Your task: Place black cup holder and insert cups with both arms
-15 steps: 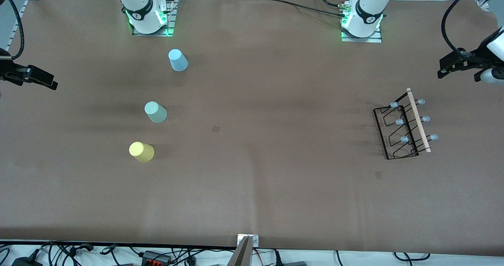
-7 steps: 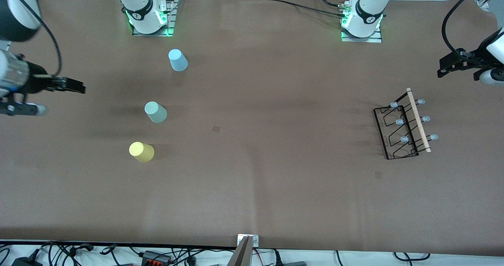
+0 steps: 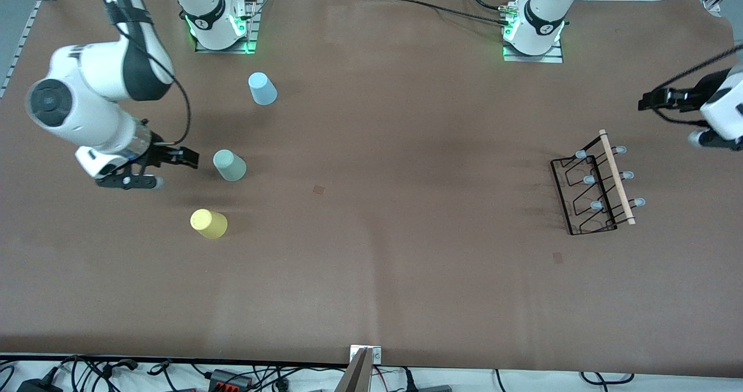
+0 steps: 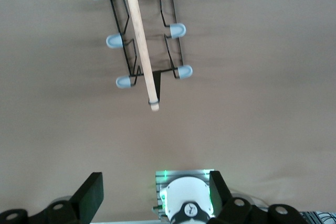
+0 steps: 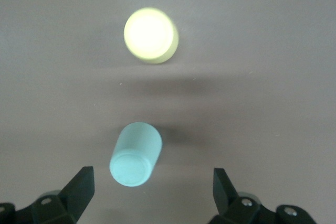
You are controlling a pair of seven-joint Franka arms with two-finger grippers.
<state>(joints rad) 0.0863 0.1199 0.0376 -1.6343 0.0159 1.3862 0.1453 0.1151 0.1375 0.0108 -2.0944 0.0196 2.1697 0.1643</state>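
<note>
The black cup holder (image 3: 598,186) stands on the table toward the left arm's end, its wooden rod on top; it also shows in the left wrist view (image 4: 139,35). The cups stand upside down toward the right arm's end: light blue (image 3: 262,88), sage green (image 3: 229,165), yellow (image 3: 208,223). My right gripper (image 3: 188,159) hangs open and empty beside the sage green cup (image 5: 135,153), apart from it; the yellow cup (image 5: 150,35) shows farther off. My left gripper (image 3: 653,99) hangs open and empty over bare table by the holder, not touching it.
The brown table mat (image 3: 406,264) spreads wide between the cups and the holder. The arm bases (image 3: 217,23) (image 3: 534,32) stand along the edge farthest from the front camera. Cables and a metal bracket (image 3: 364,357) lie at the nearest edge.
My right arm has swung in from the table's end to beside the sage green cup. My left gripper has shifted slightly. Cups and holder have not moved.
</note>
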